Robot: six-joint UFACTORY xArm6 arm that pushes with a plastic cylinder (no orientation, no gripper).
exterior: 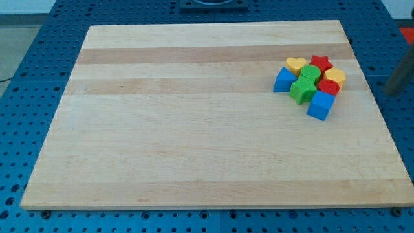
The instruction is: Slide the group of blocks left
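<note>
The cluster sits tight at the tabletop (194, 149) upper right: yellow heart (295, 64), red star (320, 63), green blocks (304, 84), two blue blocks (321, 105). Your tip (392, 90) hangs blurred off the right edge, well apart; there are no jaws, nothing held. Come in behind the right side, centred, and push left slowly so none spills.

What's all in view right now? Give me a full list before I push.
board: one, pale wood, fills most of the view
yellow heart block: one, top left of the cluster at the view's upper right
red star block: one, top of the cluster
yellow block: one, cluster's right edge
red block: one, under that yellow
green blocks: two, cluster's middle
blue blocks: two, one at left, one at bottom
perforated base: one, blue, around the board
rod: one, dark, blurred, view's right edge, right of the cluster; my tip's end unclear
</note>
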